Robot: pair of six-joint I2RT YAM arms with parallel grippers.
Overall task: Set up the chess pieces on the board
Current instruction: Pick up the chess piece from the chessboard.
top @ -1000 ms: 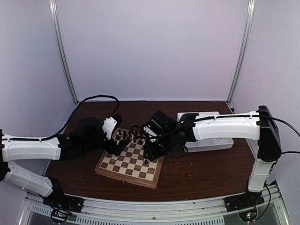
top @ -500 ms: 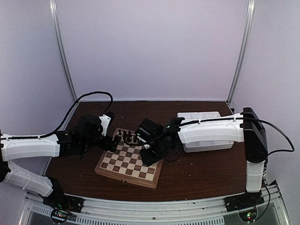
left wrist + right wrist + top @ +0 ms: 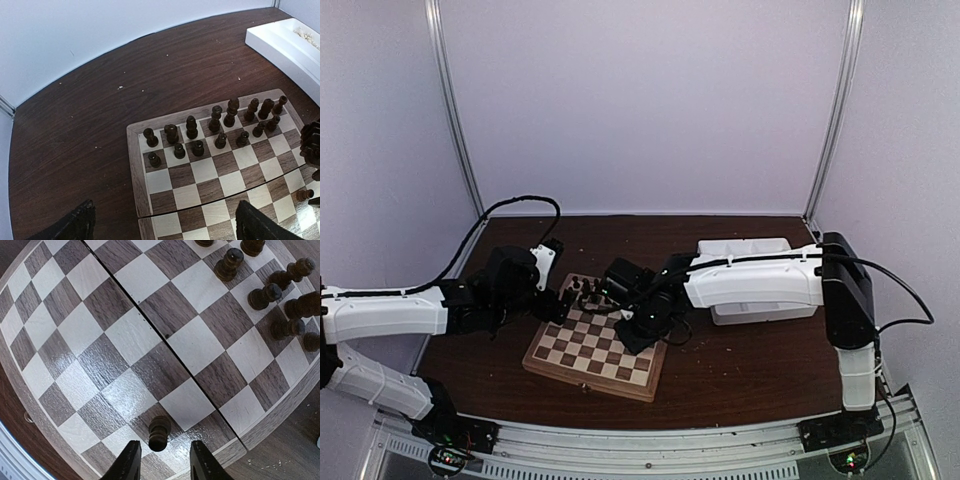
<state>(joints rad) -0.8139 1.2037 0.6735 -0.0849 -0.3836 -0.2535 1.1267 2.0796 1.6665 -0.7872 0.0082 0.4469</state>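
Left wrist view: board carries 15 dark pieces in 2 far rows. 1 pawn stands apart, untouched, between parted fingers of right gripper. Left gripper spread wide. No pale pieces placed yet

The right gripper hangs low over the board, its two black fingers apart with nothing between them. A single dark pawn stands upright just beyond the fingertips, near the board's edge. A seam crosses the board diagonally. More dark pieces cluster at the upper right. The dark wooden table shows at the lower right.
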